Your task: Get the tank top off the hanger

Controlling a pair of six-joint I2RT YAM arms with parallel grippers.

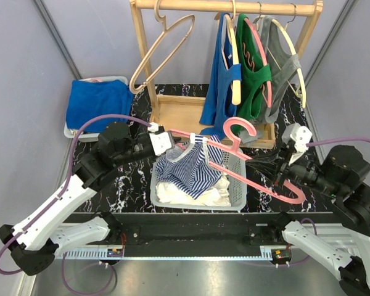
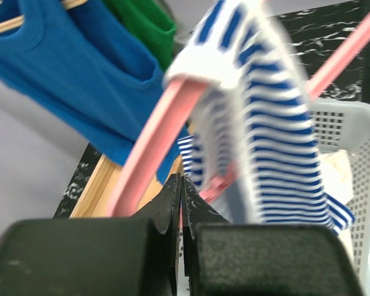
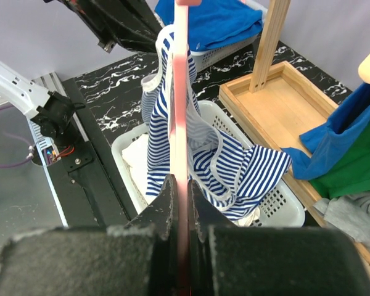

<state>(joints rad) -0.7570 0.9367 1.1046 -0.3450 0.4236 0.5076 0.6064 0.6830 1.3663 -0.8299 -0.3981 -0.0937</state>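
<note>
A blue-and-white striped tank top hangs from the left arm of a pink hanger above a white basket. My right gripper is shut on the hanger's right end; in the right wrist view the pink bar runs between its fingers and the tank top drapes off it. My left gripper sits at the hanger's left end. In the left wrist view it is shut, its tips beside the hanger and just before the tank top. Nothing clearly shows between its fingers.
The basket holds white clothes. A wooden rack behind carries blue, green and grey tops and an empty hanger. A bin with blue cloth sits at the back left.
</note>
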